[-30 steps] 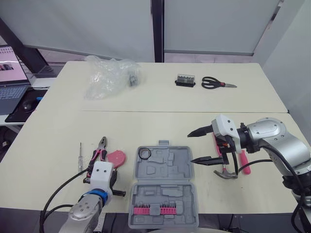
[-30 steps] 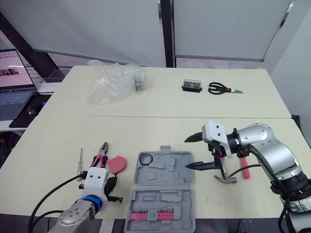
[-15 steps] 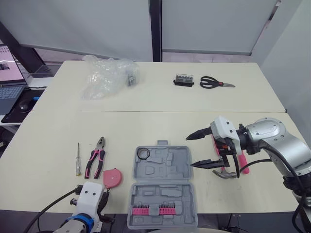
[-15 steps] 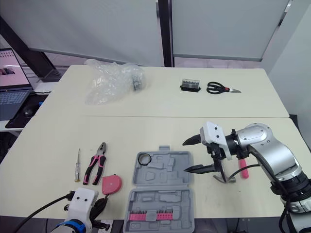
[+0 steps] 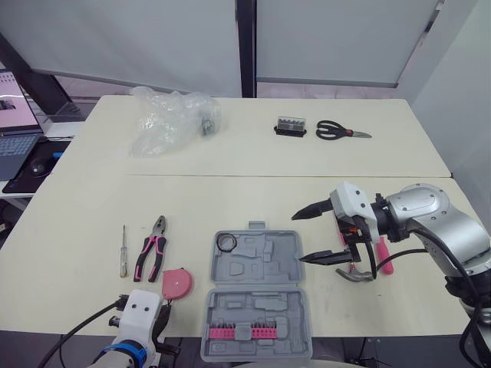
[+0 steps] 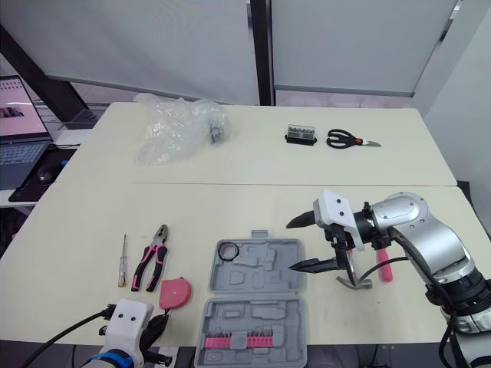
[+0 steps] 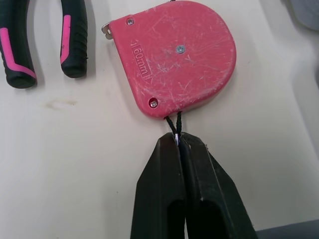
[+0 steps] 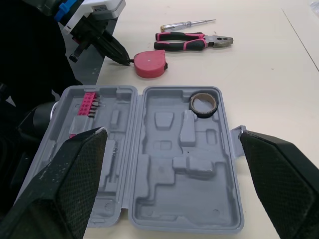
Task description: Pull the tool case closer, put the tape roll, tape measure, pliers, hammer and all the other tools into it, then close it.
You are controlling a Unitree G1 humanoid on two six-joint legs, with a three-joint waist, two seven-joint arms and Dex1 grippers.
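I see left gripper (image 7: 178, 142) pressed together, pinching black cord of tape measure (image 7: 174, 57), on table left of open tool case (image 5: 257, 295), near pliers (image 5: 151, 249) | right gripper (image 5: 298, 238) spread wide, empty, by case's right edge | tape roll (image 5: 226, 242) in case | hammer (image 5: 360, 272) right of case

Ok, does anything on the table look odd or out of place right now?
One thing: the left pincer is shut on the thin black cord of the pink tape measure, not on its body. The tape measure lies flat beside the open tool case. Nothing else stands out.
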